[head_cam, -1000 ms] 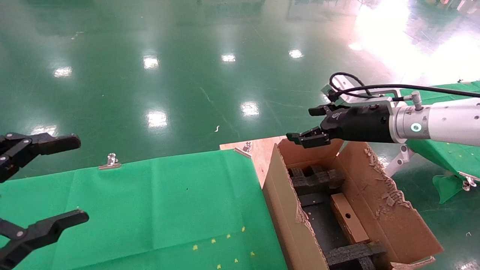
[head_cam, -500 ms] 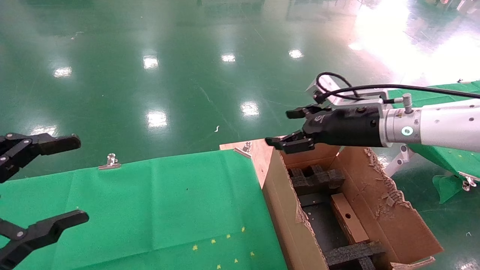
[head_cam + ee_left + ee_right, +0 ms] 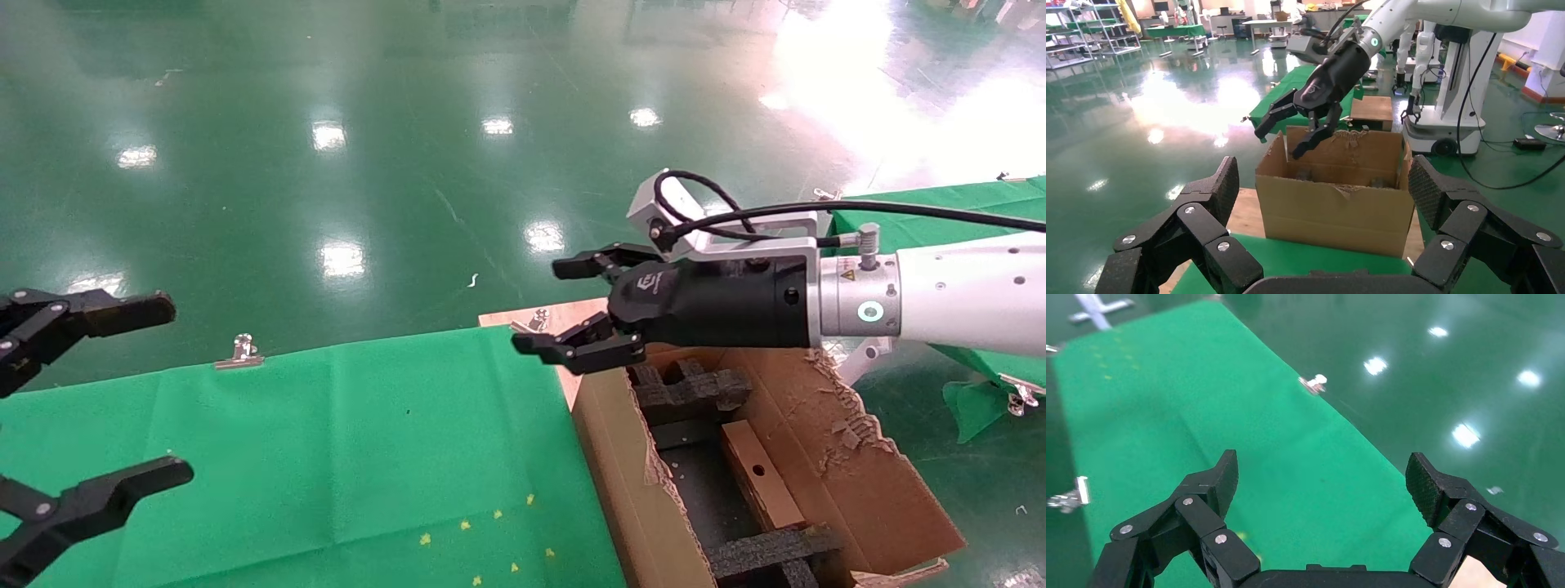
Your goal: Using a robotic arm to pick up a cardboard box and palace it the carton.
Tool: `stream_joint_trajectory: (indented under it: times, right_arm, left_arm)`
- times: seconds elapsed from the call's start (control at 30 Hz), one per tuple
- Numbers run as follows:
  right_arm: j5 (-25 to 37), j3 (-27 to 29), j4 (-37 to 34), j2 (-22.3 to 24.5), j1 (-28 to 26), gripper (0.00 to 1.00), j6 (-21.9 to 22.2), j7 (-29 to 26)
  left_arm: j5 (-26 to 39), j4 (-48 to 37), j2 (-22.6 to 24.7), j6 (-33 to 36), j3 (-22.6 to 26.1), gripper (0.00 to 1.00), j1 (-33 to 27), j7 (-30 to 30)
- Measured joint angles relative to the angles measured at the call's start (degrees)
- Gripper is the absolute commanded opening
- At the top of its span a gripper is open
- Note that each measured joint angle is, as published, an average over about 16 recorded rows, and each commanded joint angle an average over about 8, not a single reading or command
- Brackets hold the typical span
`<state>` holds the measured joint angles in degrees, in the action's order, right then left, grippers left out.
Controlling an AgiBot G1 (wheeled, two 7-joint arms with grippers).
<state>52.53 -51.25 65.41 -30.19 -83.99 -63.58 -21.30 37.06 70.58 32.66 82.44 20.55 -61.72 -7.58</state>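
Observation:
The small cardboard box (image 3: 760, 486), with a round hole in its face, lies inside the large ragged-edged carton (image 3: 866, 482) among black foam inserts (image 3: 695, 388). My right arm is white with a teal ring. Its gripper (image 3: 543, 306) is open and empty, in the air over the carton's far left corner and the green table's corner. It also shows in the left wrist view (image 3: 1278, 142) above the carton (image 3: 1333, 214). My left gripper (image 3: 167, 388) is open and empty at the table's left edge. In the right wrist view the right gripper (image 3: 1321, 478) hangs over green cloth (image 3: 1229, 404).
A green cloth table (image 3: 327, 441) with metal clips (image 3: 241, 351) fills the front left. A wooden board (image 3: 572, 322) lies under the carton. A second green table (image 3: 964, 327) stands at the right. Shiny green floor lies beyond.
My right arm has swung left, from above the carton's far end to over the table's corner, and its gripper has stayed open. The box and my left gripper have not moved.

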Motion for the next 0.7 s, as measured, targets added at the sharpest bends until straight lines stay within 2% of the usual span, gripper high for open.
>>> stream_joint_trajectory:
  times: [0.7]
  right_arm:
    - [-6.39, 21.09, 4.89, -2.89, 13.42, 1.0, -13.23, 6.31]
  left_arm:
    - [0.0, 0.0, 0.0, 0.0, 0.0, 1.0, 0.0, 0.0]
